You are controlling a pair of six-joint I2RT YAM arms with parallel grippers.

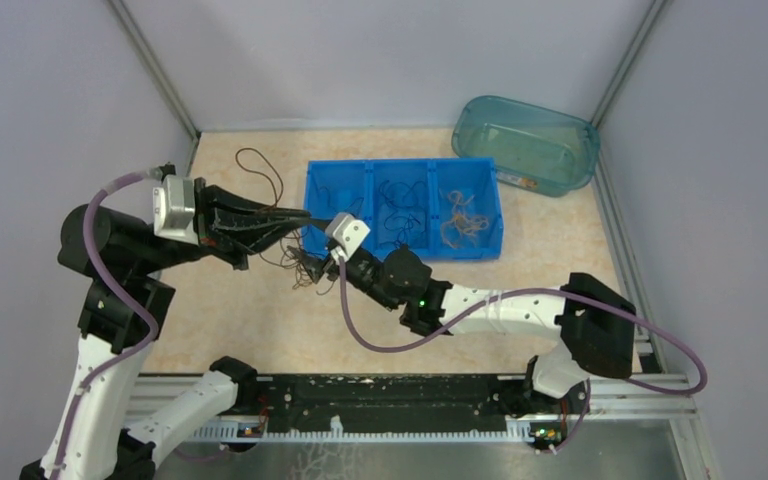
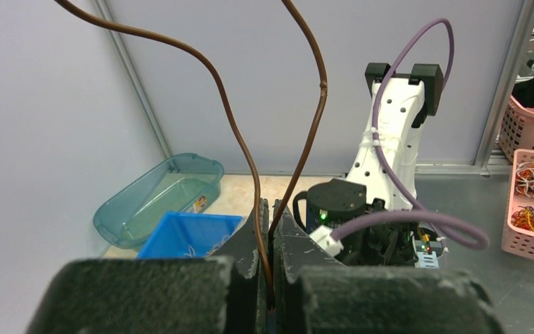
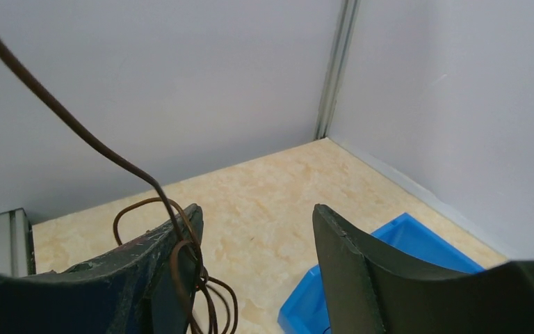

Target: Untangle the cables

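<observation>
A small tangle of brown cable hangs in the air from my left gripper just left of the blue tray. My left gripper [image 1: 303,217] is above it, shut on a brown cable [image 2: 240,139] whose two strands rise out of the closed jaws [image 2: 270,209]. My right gripper [image 1: 316,262] reaches into the tangle from the right. In the right wrist view it is open [image 3: 254,223], with brown cable loops [image 3: 181,261] draped over its left finger [image 3: 160,257]. A single brown loop [image 1: 260,170] of the held cable sticks out at the back left.
The blue three-compartment tray [image 1: 405,251] holds sorted cables: dark on the left and in the middle, tan [image 1: 460,225] on the right. A teal bin [image 1: 525,140] stands at the back right. Grey walls close in the table.
</observation>
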